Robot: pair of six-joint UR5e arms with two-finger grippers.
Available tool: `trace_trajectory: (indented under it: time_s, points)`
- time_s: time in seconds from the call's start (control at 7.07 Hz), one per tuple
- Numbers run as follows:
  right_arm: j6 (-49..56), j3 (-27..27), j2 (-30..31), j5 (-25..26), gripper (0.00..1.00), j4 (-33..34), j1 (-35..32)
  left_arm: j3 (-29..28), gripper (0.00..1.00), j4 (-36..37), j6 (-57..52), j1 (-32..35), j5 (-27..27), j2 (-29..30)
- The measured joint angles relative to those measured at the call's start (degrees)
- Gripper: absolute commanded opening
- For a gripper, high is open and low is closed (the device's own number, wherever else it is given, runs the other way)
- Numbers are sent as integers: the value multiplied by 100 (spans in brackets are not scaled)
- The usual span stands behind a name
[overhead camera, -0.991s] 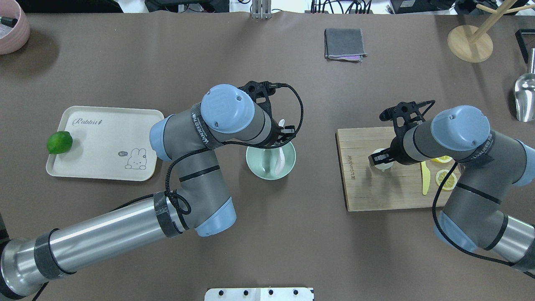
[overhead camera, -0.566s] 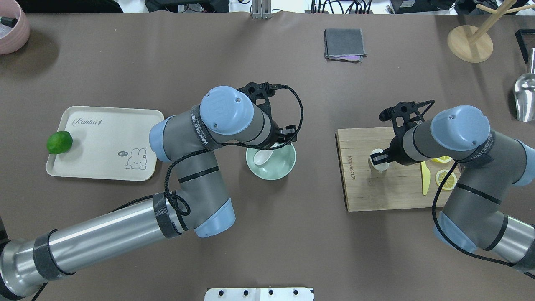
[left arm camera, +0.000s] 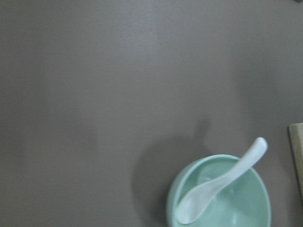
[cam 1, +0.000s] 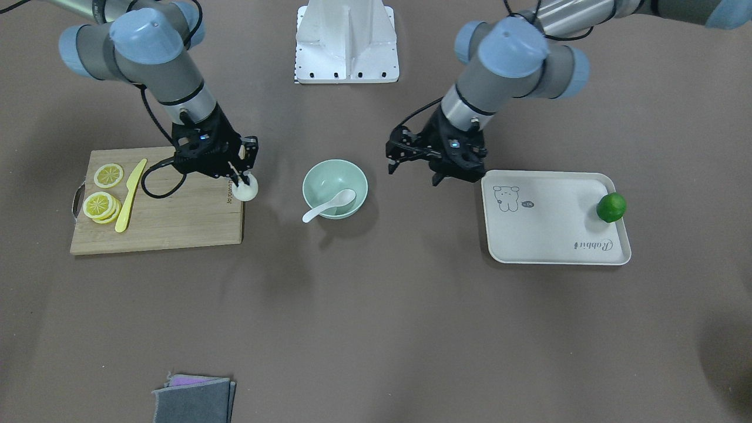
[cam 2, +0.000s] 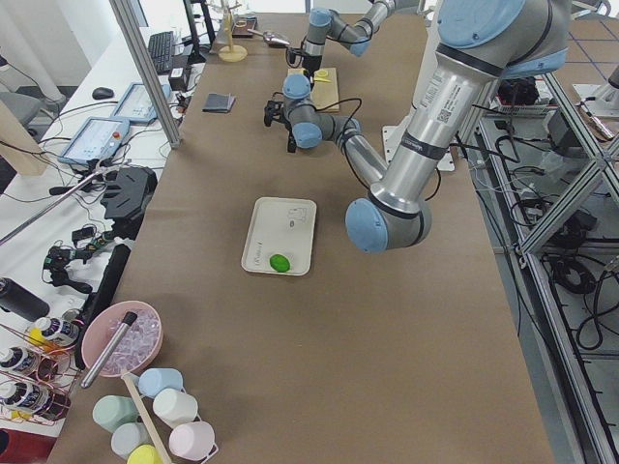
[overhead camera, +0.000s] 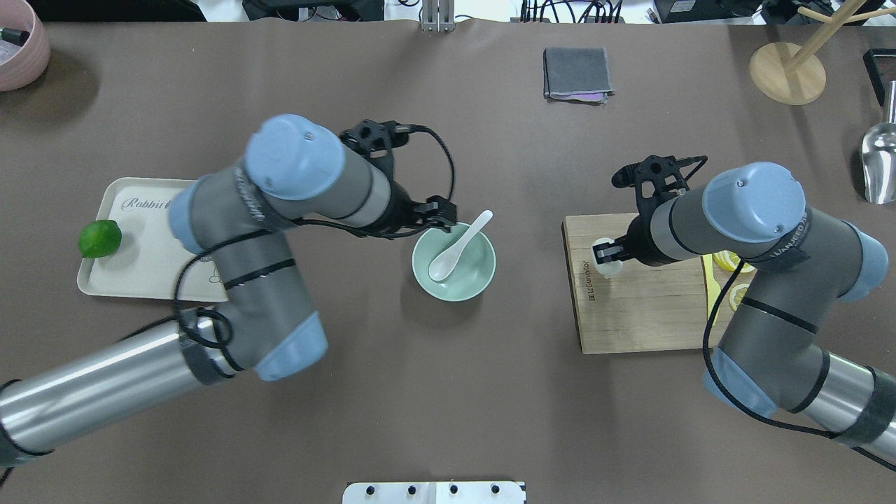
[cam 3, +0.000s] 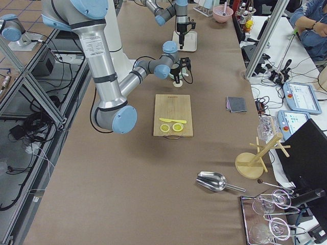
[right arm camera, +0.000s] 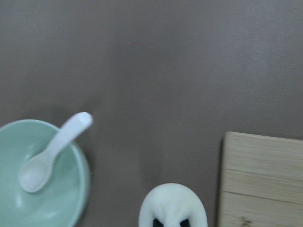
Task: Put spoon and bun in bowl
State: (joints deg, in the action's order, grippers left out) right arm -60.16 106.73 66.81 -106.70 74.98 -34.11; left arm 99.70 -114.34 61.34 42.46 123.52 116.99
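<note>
The white spoon (overhead camera: 458,246) lies in the mint-green bowl (overhead camera: 483,276), scoop down and handle over the far rim; it also shows in the front view (cam 1: 329,205) and the left wrist view (left arm camera: 218,187). My left gripper (overhead camera: 439,215) is open and empty, just left of the bowl's rim (cam 1: 311,176). My right gripper (overhead camera: 610,253) is shut on the white bun (overhead camera: 603,252) and holds it over the left edge of the cutting board (overhead camera: 644,308). The right wrist view shows the bun (right arm camera: 173,203) between the fingers, with the bowl (right arm camera: 66,198) to its left.
Lemon slices (cam 1: 103,202) and a yellow knife (cam 1: 130,194) lie on the board. A cream tray (overhead camera: 140,273) with a lime (overhead camera: 99,238) sits behind my left arm. A grey cloth (overhead camera: 577,73), wooden stand (overhead camera: 787,70), metal scoop (overhead camera: 878,164) and pink bowl (overhead camera: 17,42) line the far edge.
My left gripper let go of the spoon, which now rests in the bowl, and drew back to the left. My right gripper carried the bun left to the board's edge.
</note>
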Motion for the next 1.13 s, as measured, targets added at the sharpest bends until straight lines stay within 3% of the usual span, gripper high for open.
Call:
trace_trajectory:
  time_s: [0.28, 0.57, 0.71, 1.13]
  points:
    - [-557, -98, -763, 453, 0, 432, 453, 176, 98, -28, -1223, 854, 938, -867]
    - [-765, -401, -1183, 819, 84, 489, 755, 72, 98, -35, -2037, 1301, 1221, -1279]
    - [-818, -524, -1278, 907, 100, 476, 820, -46, 98, -36, -2190, 1411, 1244, -1332]
    - [-901, -521, -1251, 1058, 100, 503, 870, -216, 98, 24, -2282, 1617, 1235, -1362]
